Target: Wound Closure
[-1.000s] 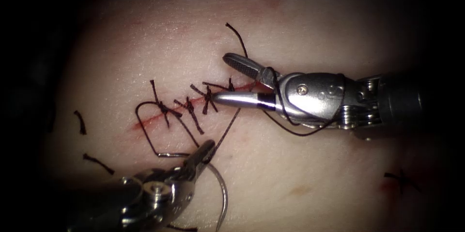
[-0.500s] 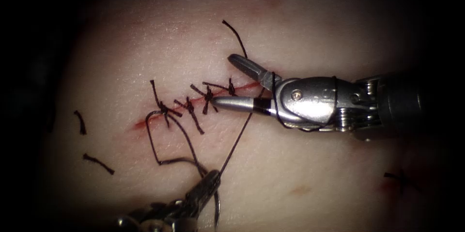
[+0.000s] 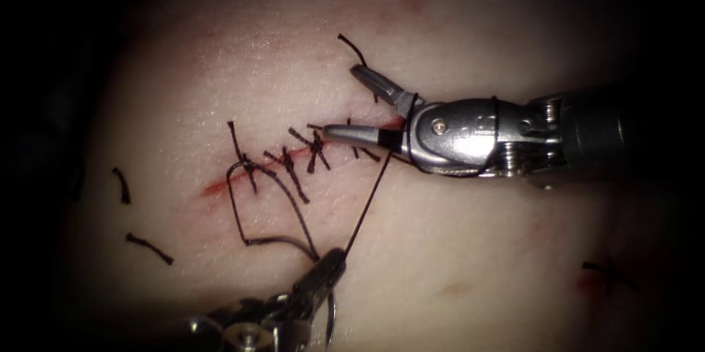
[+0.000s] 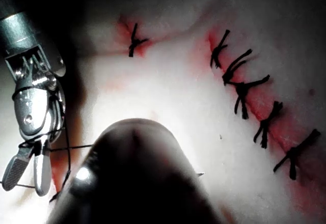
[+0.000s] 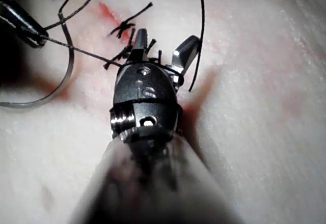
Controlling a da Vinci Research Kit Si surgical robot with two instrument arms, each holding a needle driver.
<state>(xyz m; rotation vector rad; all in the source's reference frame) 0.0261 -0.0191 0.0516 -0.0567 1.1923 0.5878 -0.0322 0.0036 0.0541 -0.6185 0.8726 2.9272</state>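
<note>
The cut [image 3: 220,184] runs slantwise across the tissue [image 3: 455,249] and carries several dark stitches [image 3: 316,148]. My right tool [image 3: 342,101] hovers over the cut's right end, jaws open and holding nothing, with thread wound around its jaw base [image 5: 153,68]. A taut strand [image 3: 367,201] runs from there down to my left tool [image 3: 330,262], which is shut on it on the near side of the cut. The curved needle [image 3: 332,315] [image 5: 69,66] hangs beside the left tool, out of the tissue. A slack loop [image 3: 239,212] lies near the cut's left end. A free tail [image 3: 352,47] rises behind the right tool.
Two cut ends of thread [image 3: 121,184] [image 3: 149,248] lie on the tissue at the left. A separate stitch [image 3: 608,273] sits far right. Red fluid lines the cut. The left wrist view has the right tool [image 4: 26,183] and a row of stitches [image 4: 244,91].
The left tool drew down and slightly right, pulling the strand taut. The thread wound tighter around the right tool, which rose a little. The slack loop at the left changed shape.
</note>
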